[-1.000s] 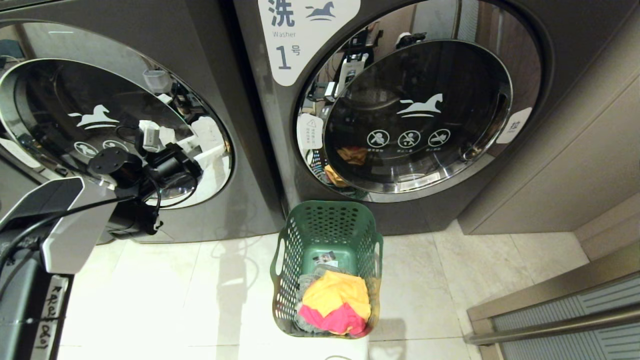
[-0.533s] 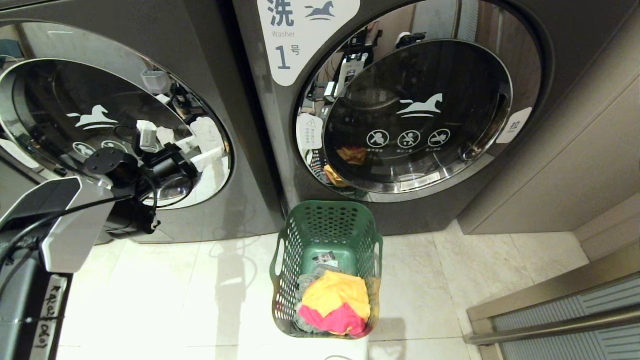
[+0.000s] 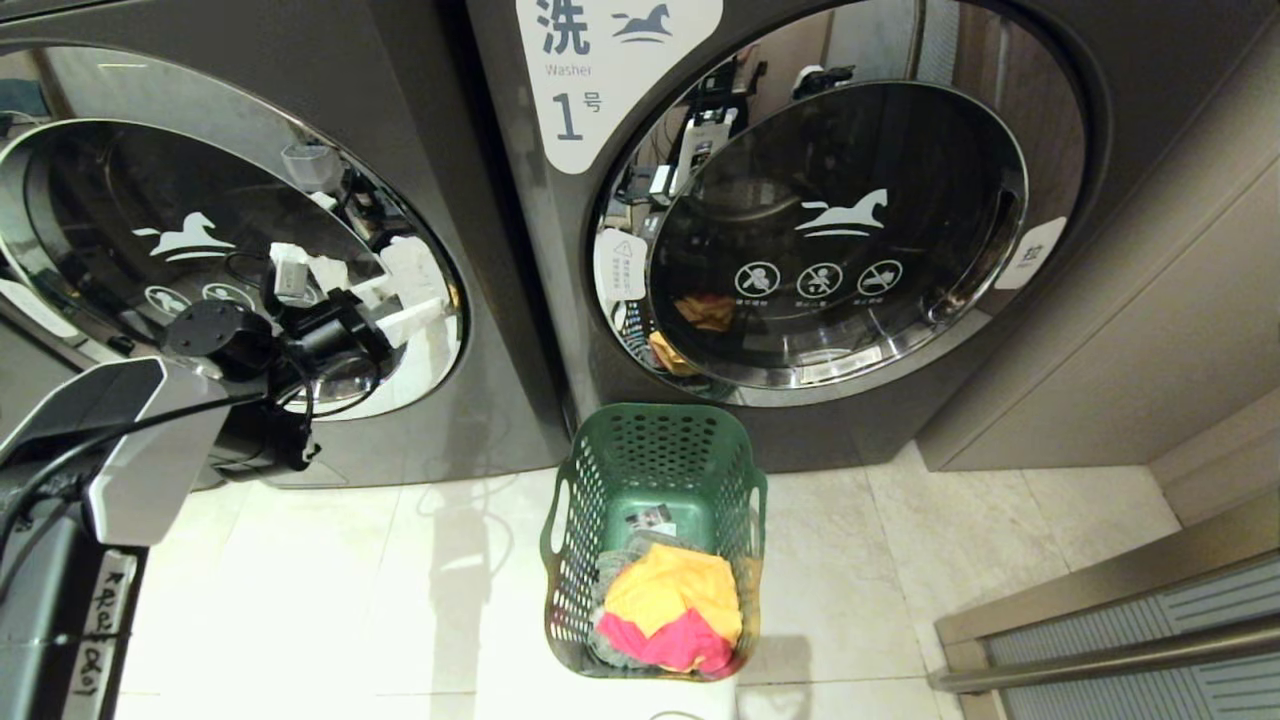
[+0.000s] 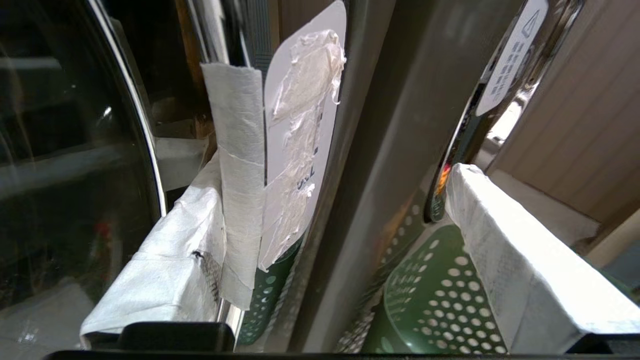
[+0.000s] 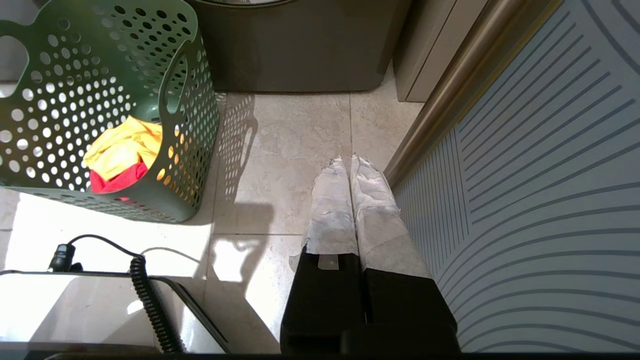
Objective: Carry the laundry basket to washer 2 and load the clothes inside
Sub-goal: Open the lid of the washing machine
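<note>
On the floor, perforated green laundry basket (image 3: 655,540)

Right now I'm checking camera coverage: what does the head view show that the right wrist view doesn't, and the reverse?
Head view only: both washer doors, the "1" label, the left arm at the left washer's door.
Right wrist view only: the right gripper, shut, pointing at the floor beside a striped panel.
Both: the green basket with yellow and red clothes on the floor.

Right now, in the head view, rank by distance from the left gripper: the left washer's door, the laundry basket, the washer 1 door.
1. Left washer's door, right at the open left gripper.
2. Laundry basket, on the floor, centre.
3. Washer 1 door, far right.
</note>
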You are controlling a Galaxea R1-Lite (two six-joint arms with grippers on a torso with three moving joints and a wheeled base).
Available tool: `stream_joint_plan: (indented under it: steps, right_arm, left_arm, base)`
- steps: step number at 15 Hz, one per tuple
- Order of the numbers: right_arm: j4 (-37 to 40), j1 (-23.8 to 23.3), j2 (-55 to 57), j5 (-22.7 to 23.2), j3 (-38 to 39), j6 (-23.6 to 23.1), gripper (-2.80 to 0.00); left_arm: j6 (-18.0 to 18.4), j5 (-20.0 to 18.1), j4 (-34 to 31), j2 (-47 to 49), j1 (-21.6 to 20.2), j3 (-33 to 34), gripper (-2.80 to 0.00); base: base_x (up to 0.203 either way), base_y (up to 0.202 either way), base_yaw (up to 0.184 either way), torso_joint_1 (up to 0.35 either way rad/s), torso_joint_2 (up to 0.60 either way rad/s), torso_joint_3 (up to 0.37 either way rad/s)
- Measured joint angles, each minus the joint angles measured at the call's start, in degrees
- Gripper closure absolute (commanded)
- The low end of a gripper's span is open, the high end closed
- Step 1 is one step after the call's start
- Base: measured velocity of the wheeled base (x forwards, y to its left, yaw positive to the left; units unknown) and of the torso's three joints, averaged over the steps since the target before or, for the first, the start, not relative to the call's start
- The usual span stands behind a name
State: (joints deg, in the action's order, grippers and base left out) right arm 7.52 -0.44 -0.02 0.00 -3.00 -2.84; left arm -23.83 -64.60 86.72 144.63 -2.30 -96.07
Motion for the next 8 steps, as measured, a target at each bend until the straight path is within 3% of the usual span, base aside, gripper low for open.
stream_joint_plan:
  steps: [8]
  right_arm:
    - [0.0,0.0,0.0,0.0,0.0,0.0,0.00]
  left_arm:
    - [-2.1,-0.6,0.7,0.4,-0.8,1.6,-2.80]
  base:
    - [0.000,0.000,0.000,0.000,0.00,0.000]
